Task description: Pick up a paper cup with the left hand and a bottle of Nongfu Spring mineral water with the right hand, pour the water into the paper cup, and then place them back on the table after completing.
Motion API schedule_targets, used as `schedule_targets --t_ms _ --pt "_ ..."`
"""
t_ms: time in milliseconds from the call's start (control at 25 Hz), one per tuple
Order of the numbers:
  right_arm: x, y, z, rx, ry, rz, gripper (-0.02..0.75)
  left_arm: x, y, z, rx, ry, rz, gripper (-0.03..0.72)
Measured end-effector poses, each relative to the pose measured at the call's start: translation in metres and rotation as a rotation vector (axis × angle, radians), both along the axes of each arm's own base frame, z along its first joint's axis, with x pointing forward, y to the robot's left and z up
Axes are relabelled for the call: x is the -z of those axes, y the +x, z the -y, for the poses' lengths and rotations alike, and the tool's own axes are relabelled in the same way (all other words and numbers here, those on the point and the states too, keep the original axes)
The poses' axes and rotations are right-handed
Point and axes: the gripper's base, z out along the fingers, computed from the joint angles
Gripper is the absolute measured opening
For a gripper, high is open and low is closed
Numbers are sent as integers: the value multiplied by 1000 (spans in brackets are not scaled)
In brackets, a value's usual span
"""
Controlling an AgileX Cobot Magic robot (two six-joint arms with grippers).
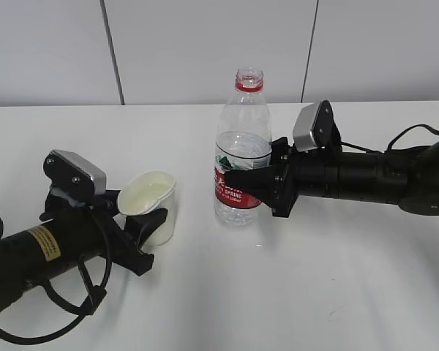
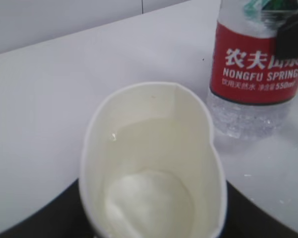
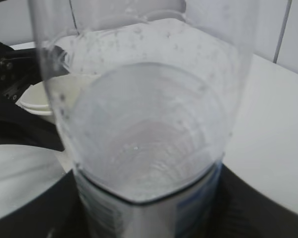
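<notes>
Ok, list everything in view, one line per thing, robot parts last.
paper cup: one, white, left of the bottle, squeezed out of round, some water inside, base on or near the table.
water bottle: one, clear with red Nongfu Spring label, no cap, partly filled, upright at centre, base on or near the table.
table: one, white, under everything.
wall: grey-white panels with dark seams, behind the table.
left claw: one, black, yellow label on its arm, closed around the cup.
right claw: one, black, cables trailing, closed around the bottle at its label.
</notes>
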Motion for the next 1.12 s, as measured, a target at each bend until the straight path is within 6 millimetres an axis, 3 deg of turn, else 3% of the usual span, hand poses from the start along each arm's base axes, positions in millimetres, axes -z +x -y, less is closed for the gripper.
schedule_targets --t_ms 560,840,1120 --pt "6 3 2 24 -78 82 399 11 0 1 4 -9 -11 375" --pt "7 4 3 35 -100 85 399 13 1 -1 -17 -4 -24 519" --pt "11 4 5 37 -145 73 500 20 -14 -11 -62 21 -84 540"
